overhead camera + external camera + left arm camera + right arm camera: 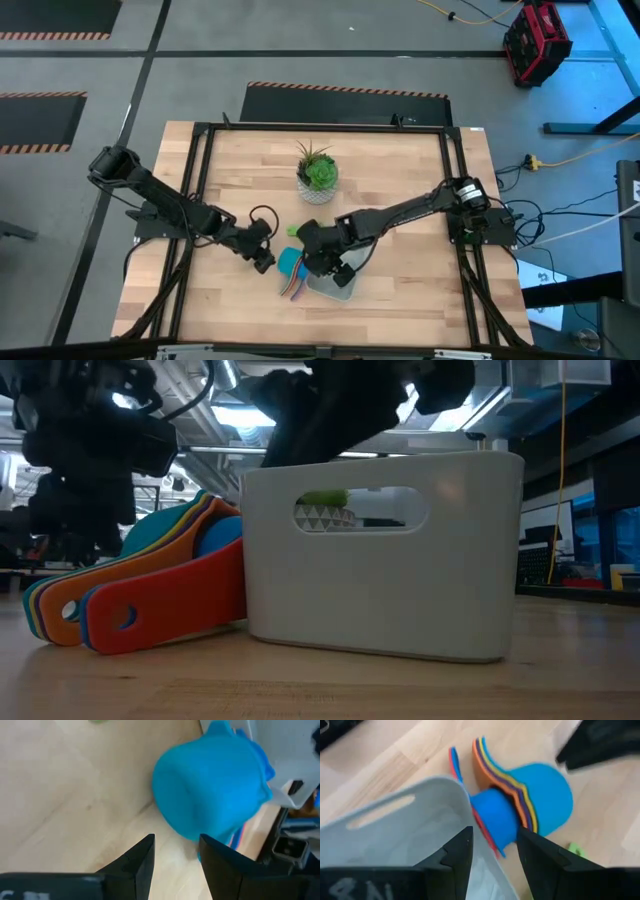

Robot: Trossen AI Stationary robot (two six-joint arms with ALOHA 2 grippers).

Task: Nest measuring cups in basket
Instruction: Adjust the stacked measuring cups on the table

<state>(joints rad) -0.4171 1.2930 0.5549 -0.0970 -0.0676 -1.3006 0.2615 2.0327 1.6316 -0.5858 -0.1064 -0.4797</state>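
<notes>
The measuring cups (292, 266) lie nested in one stack on their side on the table, outside the basket (338, 284). In the low view the cups' bowls (215, 535) lean against the basket's end wall (380, 570) and their handles (110, 610) rest on the wood. My left gripper (263, 262) is open just left of the stack, with the teal outer cup (210, 785) ahead of its fingers. My right gripper (320, 264) is open over the basket's corner beside the cups. One finger stands above the basket's inside (410, 835) and the other outside, above the stack (520, 805).
A white pot with a green plant (317, 172) stands behind the work spot at mid table. A small green piece (292, 230) lies on the wood just beyond the cups. Bare wood lies to the left and at the near edge (230, 310).
</notes>
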